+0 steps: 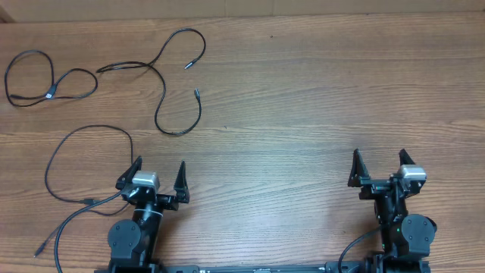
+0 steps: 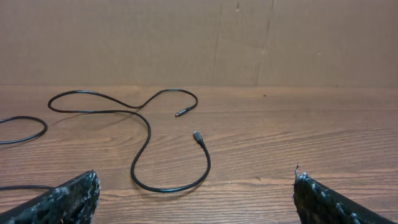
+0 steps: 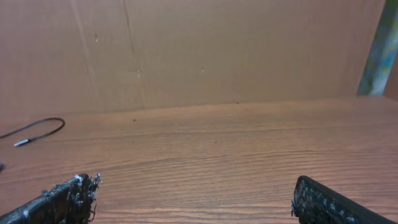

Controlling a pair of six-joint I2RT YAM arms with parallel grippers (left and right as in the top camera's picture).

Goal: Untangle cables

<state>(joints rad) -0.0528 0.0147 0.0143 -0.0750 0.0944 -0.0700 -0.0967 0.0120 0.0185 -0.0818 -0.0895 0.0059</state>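
Wood counter point(image 1: 303, 91); right half bare.

Left arm point(image 1: 140, 224) and right arm point(image 1: 405, 227) sit at the near edge. Left jaws and right jaws are spread wide, holding nothing.

The cables point(image 1: 179, 134) all lie on the left:
- One long strand snakes across the far side and crosses itself.
- A second loop point(image 1: 51, 95) meets it at the far left.
- A third point(image 1: 95, 127) curls back to the left arm.

Plug ends point(image 2: 198, 135) lie free.

Risks:
- Closing on a crossing would likely take two strands and cinch them.
- The third loop could snag on the left arm as it reaches out.
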